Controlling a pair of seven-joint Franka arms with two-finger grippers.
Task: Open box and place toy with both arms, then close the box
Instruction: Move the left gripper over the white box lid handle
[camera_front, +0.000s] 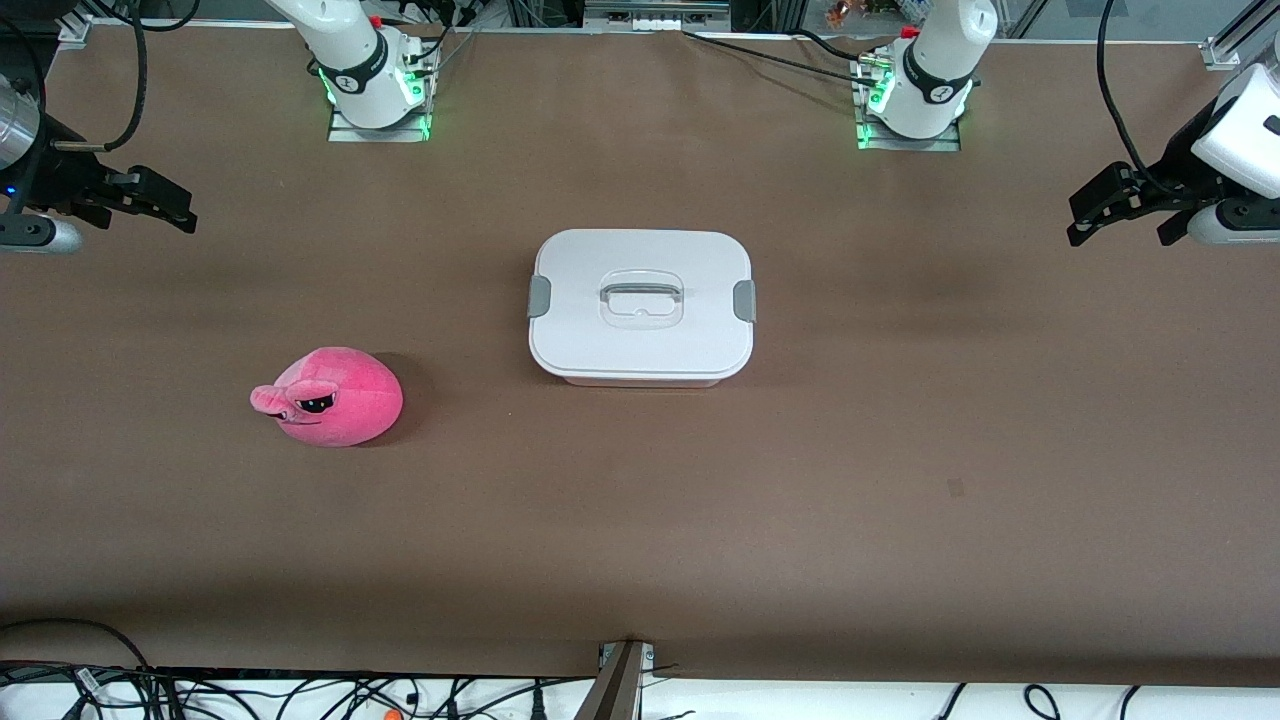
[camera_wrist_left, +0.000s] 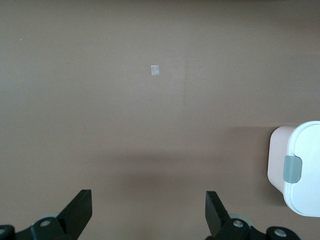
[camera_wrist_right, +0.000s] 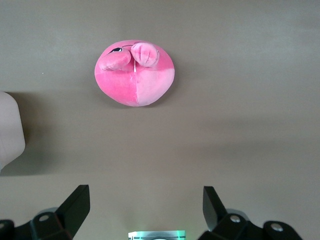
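The box (camera_front: 641, 306) sits in the middle of the brown bench (camera_front: 900, 480), its white lid (camera_front: 641, 340) on, a grey clip (camera_front: 744, 301) at each short side and the clear handle (camera_front: 641, 296) at the lid's centre. The toy (camera_front: 330, 396), a round pink plush with a snout and dark eyes, lies on the bench toward the right arm's end, apart from the box and a little nearer to the front camera than it. The right pincer (camera_front: 170, 208) hangs in the air over the bench's edge at the right arm's end, its fingers spread apart and holding nothing; in the right wrist view the toy (camera_wrist_right: 135, 73) lies well clear of the two fingertips (camera_wrist_right: 75, 200), with bare bench between them. The left pincer (camera_front: 1095, 215) hangs likewise over the left arm's end of the bench, fingers spread apart and empty. In the left wrist view its fingertips (camera_wrist_left: 80, 202) frame only bare bench, while a corner of the box (camera_wrist_left: 300, 167) with one grey clip shows off to one side, well apart from them. A small pale patch (camera_wrist_left: 156, 70) marks the bench surface.
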